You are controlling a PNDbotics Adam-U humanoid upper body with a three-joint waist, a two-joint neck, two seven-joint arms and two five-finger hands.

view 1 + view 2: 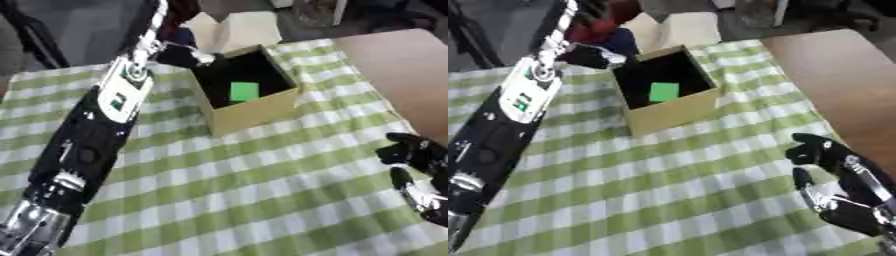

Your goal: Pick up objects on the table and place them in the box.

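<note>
While the left hand hovers at the box's far-left rim — fingers hidden, so I can't tell its state — a green block lies inside. Pulling back carelessly could clip the rim and shift the box. The right hand hovers open, lower right.

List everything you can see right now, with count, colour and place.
box: one, tan cardboard, open, far centre of the table.
green block: one, lying inside the box.
tablecloth: one, green and white checks, covering the table.
bare tabletop: one, brown, to the right of the cloth.
left robot hand: one, black, at the box's far left corner; fingers unclear.
right robot hand: one, black, lower right, hovering open, holding nothing.
</note>
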